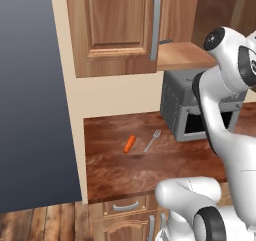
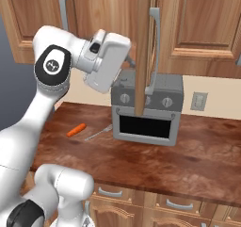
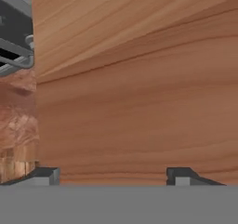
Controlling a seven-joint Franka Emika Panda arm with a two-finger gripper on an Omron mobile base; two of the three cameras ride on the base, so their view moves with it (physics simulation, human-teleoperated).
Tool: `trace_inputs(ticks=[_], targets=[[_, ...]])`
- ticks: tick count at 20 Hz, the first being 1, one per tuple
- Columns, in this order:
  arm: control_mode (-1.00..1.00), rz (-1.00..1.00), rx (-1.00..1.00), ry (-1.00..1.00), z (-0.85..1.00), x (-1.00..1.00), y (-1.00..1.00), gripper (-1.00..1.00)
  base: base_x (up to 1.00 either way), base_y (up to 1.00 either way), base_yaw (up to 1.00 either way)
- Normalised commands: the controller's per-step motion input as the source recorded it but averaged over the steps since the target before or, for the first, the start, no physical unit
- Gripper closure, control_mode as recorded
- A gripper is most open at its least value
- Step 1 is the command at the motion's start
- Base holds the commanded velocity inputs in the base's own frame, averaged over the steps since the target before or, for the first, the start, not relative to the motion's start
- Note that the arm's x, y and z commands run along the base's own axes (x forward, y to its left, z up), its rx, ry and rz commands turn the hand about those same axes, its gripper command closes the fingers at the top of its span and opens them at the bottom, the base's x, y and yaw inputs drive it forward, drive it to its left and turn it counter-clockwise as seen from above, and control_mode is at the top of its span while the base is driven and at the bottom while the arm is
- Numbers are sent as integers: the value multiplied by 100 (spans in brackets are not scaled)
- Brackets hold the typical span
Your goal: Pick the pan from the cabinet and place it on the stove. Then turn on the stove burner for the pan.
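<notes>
The first step is in hand: the pan is to be fetched from the cabinet [image 1: 120, 30], and nothing has been grasped yet. In the hand view the claw [image 3: 113, 176] is seen with its two tips set well apart and nothing between them, pointed straight at a broad face of reddish wood that lies close ahead of it (most likely the open cabinet door [image 2: 145, 52] or the shelf's underside, though which cannot be told). The hand is held up by the open cabinet, level with the lower shelf [image 1: 187, 56]. A thin dark stub [image 1: 165, 41] juts over that shelf's front edge, above and beside the claw, and is judged to be the pan's handle; the pan's body is hidden. The stove is not made out here. Below the claw a silver oven [image 2: 147, 112] stands on the counter [image 2: 197, 160], and further down to one side a carrot [image 1: 129, 144] and a fork [image 1: 153, 140] lie. The next move is judged to call for the claw to be raised and turned toward the shelf opening, clear of the door, then closed on the handle. No brand, label or writing can be read.
</notes>
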Motion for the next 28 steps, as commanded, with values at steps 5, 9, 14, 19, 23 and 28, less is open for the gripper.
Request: trace_inputs(ticks=[5,9,14,19,23,28], targets=[[-100,4,6,-32,-2,-16,74,-100,0,0,0],[-100,7,9,-34,-5,-16,76,-100,0,0,0],[-100,9,12,-32,-3,-3,83,-100,0,0,0],[-100,15,8,-28,0,3,74,-100,0,0,0],[-100,22,8,-24,0,25,55,-100,0,0,0],[-100,25,8,-23,1,32,37,-100,0,0,0]])
